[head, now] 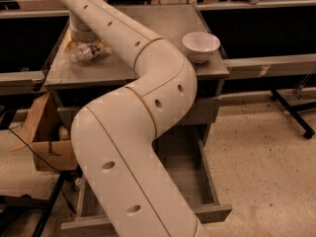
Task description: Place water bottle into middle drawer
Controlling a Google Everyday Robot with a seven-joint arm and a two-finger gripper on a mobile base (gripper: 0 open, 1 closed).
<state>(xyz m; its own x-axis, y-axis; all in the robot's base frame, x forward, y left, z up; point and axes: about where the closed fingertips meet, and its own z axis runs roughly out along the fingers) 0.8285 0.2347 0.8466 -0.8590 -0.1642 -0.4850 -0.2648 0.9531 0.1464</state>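
The big cream-coloured arm [148, 107] rises in front of the grey cabinet [168, 19], bends over the cabinet's front edge and reaches across to its far left corner. There the gripper [79, 40] points down at the cabinet top, mostly hidden under the wrist; whether it is spread or closed I cannot tell. The water bottle [92, 51] lies on its side on the cabinet top, just beside the gripper and perhaps touching it, towards the front of the cabinet from it. A white bowl [201, 46] sits upright near the cabinet's right front corner, well apart from the bottle. Below the top, the middle drawer [187, 172] is pulled out from the cabinet's front, its grey floor partly covered by the arm. A torn cardboard box [47, 139] stands on the floor against the cabinet's left side.
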